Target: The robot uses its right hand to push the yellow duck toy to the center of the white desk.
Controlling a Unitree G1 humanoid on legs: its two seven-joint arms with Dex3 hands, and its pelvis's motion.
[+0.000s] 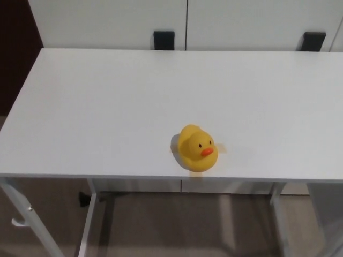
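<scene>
Yellow duck (196, 149) sits upright at the near edge of the white bench (107, 101), short of center, beak facing near-right. Neither hand is in frame, so their state can't be told. Push not done; next: bring the right hand in on the duck's near side and shove it farward.

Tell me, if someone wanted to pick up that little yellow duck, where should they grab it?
Probably around the yellow duck's round body, below the head, coming down from above. It sits upright near the white desk's front edge, beak toward the camera, with open space on both flanks for fingers. The head looks smaller and would likely slip.
</scene>
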